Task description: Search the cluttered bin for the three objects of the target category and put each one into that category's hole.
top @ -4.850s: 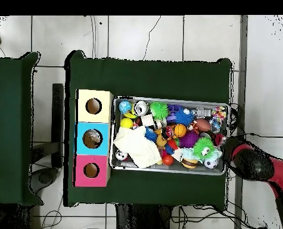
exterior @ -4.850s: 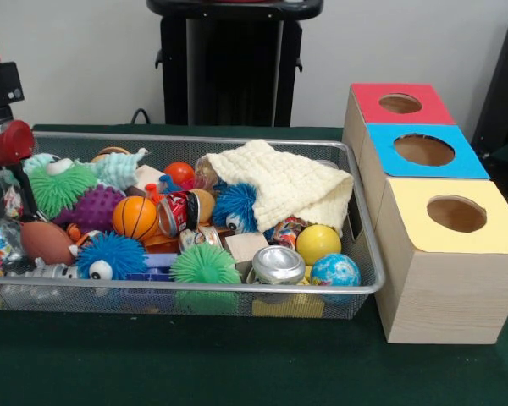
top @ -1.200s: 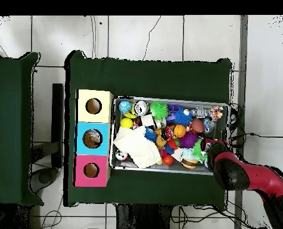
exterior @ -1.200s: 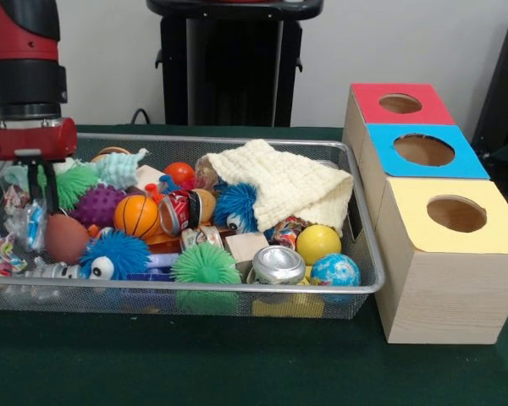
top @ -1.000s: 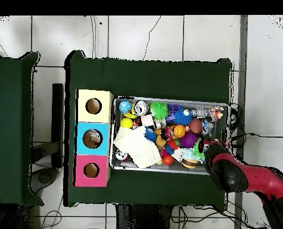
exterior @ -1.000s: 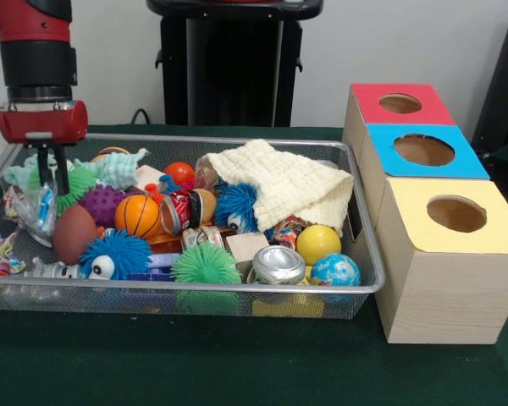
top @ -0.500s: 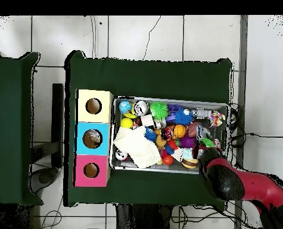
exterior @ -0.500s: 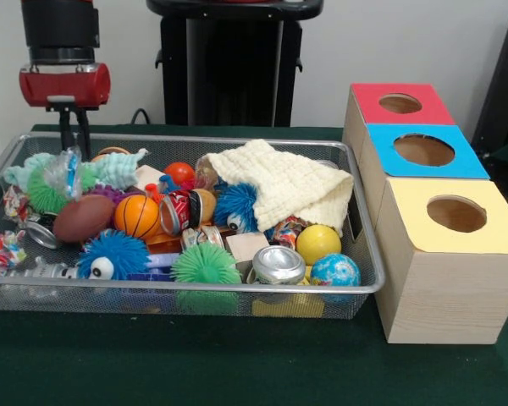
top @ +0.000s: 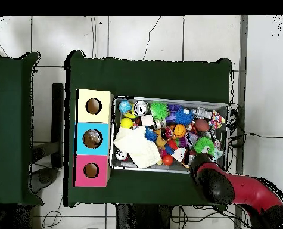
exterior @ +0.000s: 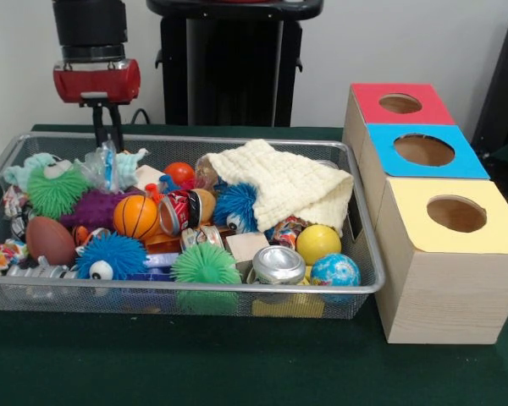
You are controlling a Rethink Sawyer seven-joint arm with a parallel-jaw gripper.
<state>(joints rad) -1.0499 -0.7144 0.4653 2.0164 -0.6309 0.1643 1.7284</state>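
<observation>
Front view shows the tool (exterior: 107, 134) hanging above the far left part of the wire bin (exterior: 237, 292), its two thin black fingers (exterior: 98, 128) close together and pinching a crinkled clear wrapper (exterior: 104, 166) with bits of blue in it; the wrapper dangles just over the toys, beside a pale teal fuzzy toy (exterior: 129, 164). Which category is the target cannot be told from the pictures. Under and around the wrapper lie a green spiky ball with an eye (exterior: 56, 188), a purple knobbly ball (exterior: 96, 207), a small basketball (exterior: 135, 216), a brown football (exterior: 50, 239) and a blue spiky ball with an eye (exterior: 112, 255). Toward the bin's middle sit a red drinks can (exterior: 176, 211), a green spiky ball (exterior: 205, 264), a blue fuzzy ball (exterior: 235, 205) and a silver can end (exterior: 278, 264), with a yellow ball (exterior: 318, 243) and a globe ball (exterior: 335, 270) at the bin's right end. A cream knitted cloth (exterior: 284, 183) covers the bin's far right corner. Just beside the bin on the green table (exterior: 237, 364) stand three wooden boxes in a row, each with a round hole: yellow-topped (exterior: 454, 213) nearest the table's front edge, then blue-topped (exterior: 423, 150), then red-topped (exterior: 400, 103). Overhead view shows the red and black arm (top: 227, 188) reaching over the bin's corner.
</observation>
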